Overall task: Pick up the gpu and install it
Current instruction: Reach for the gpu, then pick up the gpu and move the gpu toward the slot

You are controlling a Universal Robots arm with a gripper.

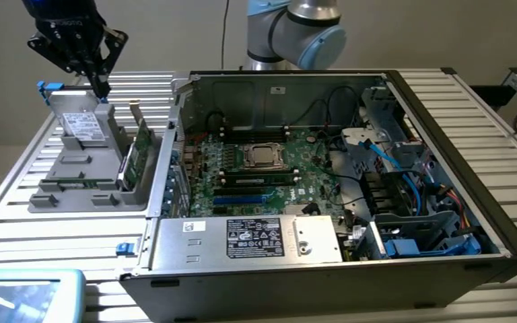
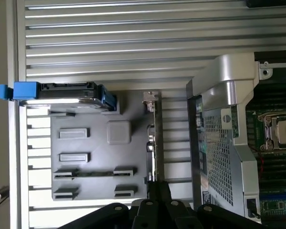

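The gpu (image 1: 140,156) is green, its holder (image 1: 61,176) grey, the gripper (image 1: 102,91) black, the slatted table (image 1: 52,232) silver.

Over card: open air above the graphics card (image 1: 139,153), stood on edge in the grey holder (image 1: 75,198).
Card, exterior view's left: hard drive (image 1: 83,126) near, gap btwn.
Card, exterior view's right: PC case wall (image 1: 176,114) just beside, tight.
Case: open to above.
Board: slots (image 1: 240,200) hemmed btwn memory stick (image 1: 258,180) & power supply (image 1: 250,239).
Case, exterior view's right: drive cage (image 1: 411,235) + blue cables (image 1: 389,158) crowd it.
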